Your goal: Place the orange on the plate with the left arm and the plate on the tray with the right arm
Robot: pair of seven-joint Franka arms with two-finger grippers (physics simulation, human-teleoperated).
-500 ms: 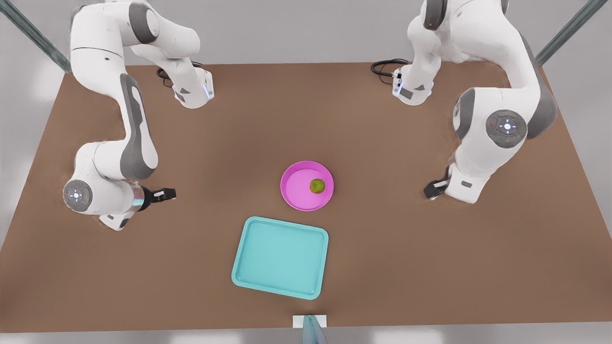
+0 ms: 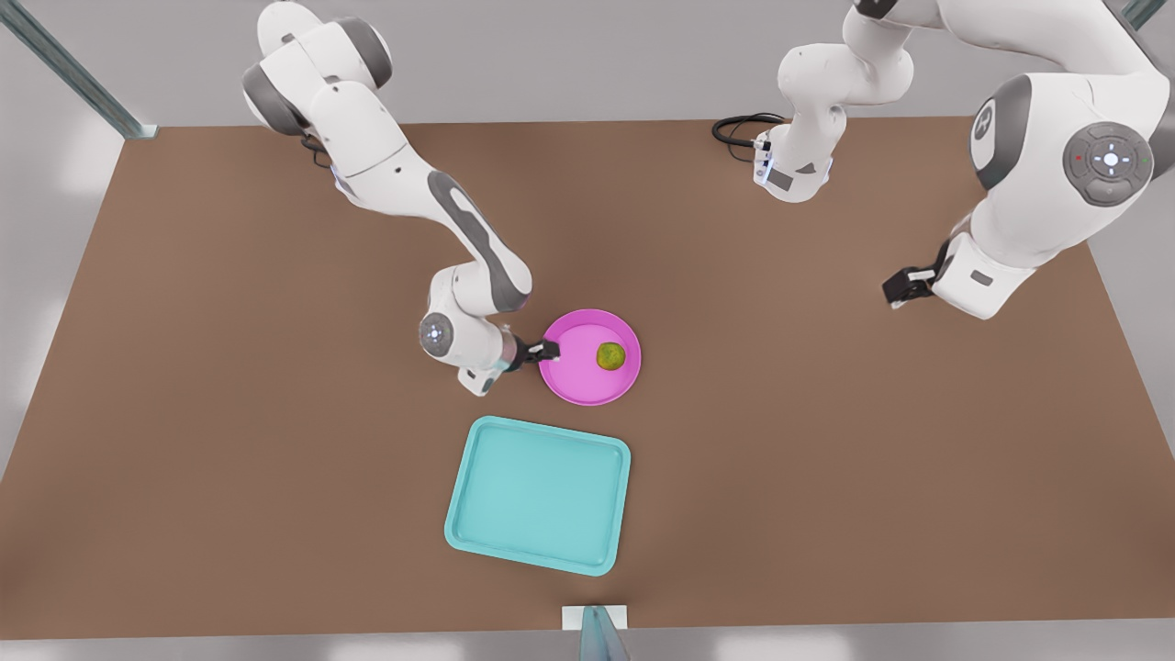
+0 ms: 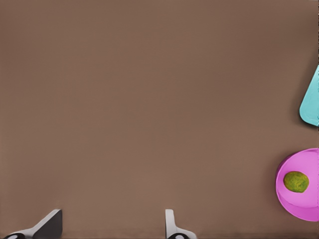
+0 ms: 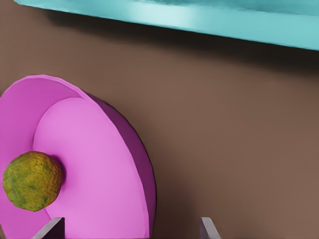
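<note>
A plain brown tabletop (image 2: 275, 459) fills most of the frame. Pale grey floor (image 2: 37, 229) borders it, with soft light patches. Metal struts (image 2: 73, 73) cross the upper corners.

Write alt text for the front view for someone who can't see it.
An orange sits on a pink plate on a brown table, with the right gripper, open, at the plate's rim on the front view's left. An empty turquoise tray lies just nearer the camera. The left gripper waits far off, open.
</note>
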